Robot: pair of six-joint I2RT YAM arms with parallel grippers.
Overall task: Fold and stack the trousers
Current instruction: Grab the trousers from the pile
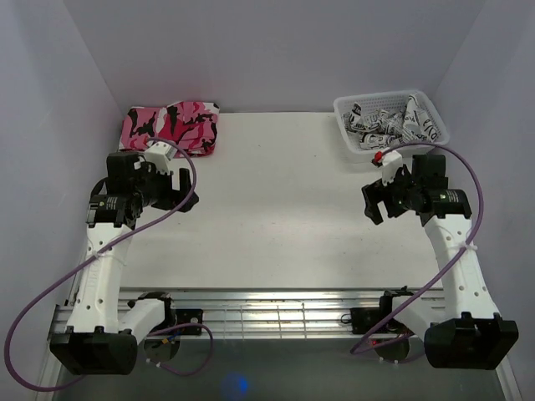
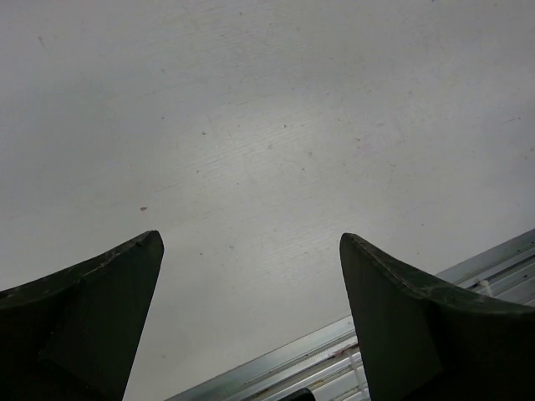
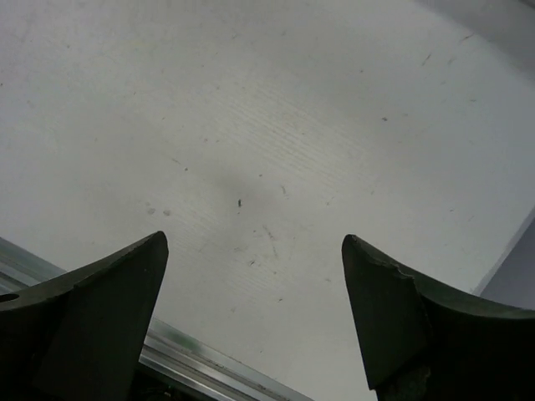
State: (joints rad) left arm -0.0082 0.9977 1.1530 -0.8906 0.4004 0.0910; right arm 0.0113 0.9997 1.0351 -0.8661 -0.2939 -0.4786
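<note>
Found trousers (image 1: 389, 122) bundled inside the white basket (image 1: 345, 132) at far right corner of the surface (image 1: 276, 200). Noted left claw (image 2: 251, 240) and right claw (image 3: 253, 240) both spread wide, gripping nothing, poised above the surface. Observed camouflage garment (image 1: 172, 125) at far left corner.
</note>
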